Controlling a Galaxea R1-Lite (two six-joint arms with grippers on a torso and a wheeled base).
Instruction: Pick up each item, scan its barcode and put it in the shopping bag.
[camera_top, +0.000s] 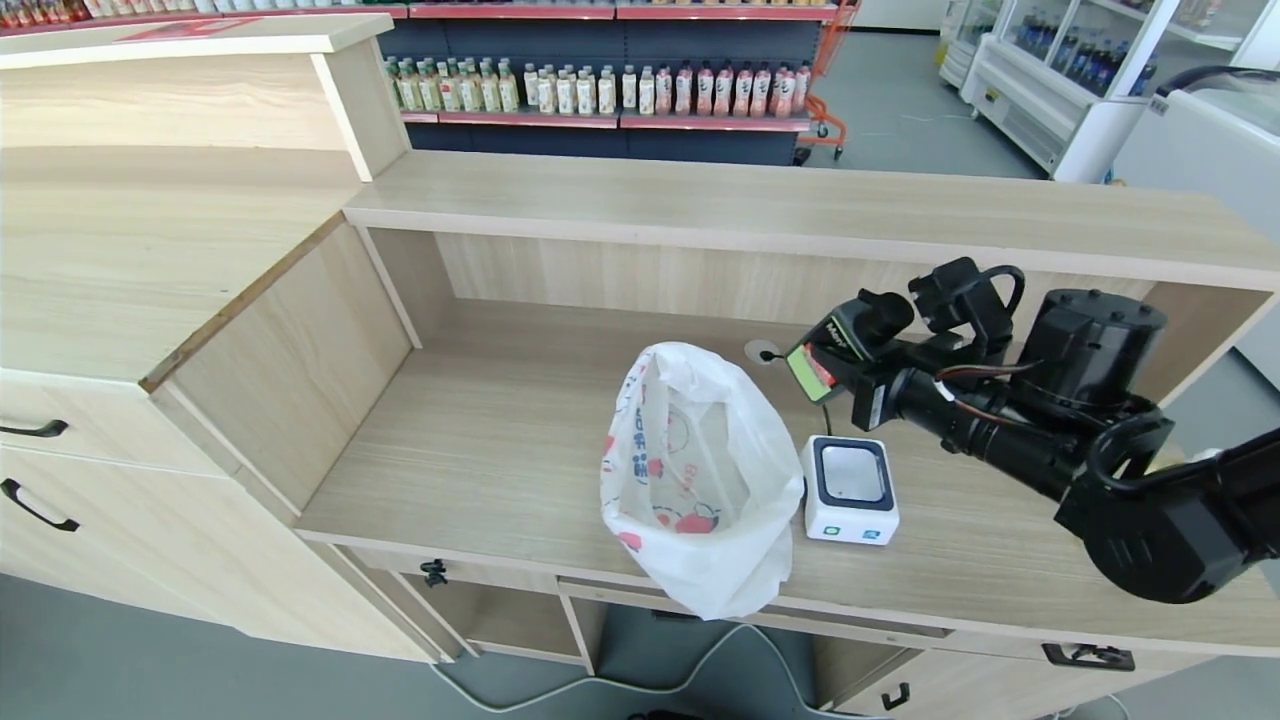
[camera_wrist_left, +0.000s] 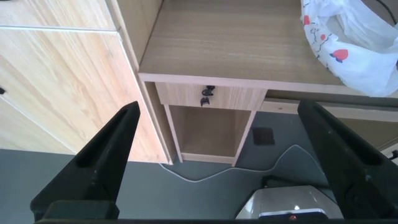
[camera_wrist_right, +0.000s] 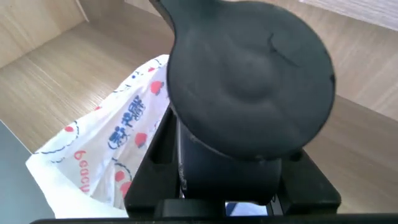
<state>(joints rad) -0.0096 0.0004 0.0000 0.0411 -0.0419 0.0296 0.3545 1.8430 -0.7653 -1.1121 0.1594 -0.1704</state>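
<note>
Head view: scanner (camera_top: 850, 488) just beside shopping bag (camera_top: 700, 480) on counter (camera_top: 480, 450), dark item (camera_top: 822, 368) near.

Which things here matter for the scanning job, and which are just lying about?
For the job:
dark item held in the air
scanner
shopping bag

Just lying about:
shelf bottles
freezer
drawers
floor cable
</note>
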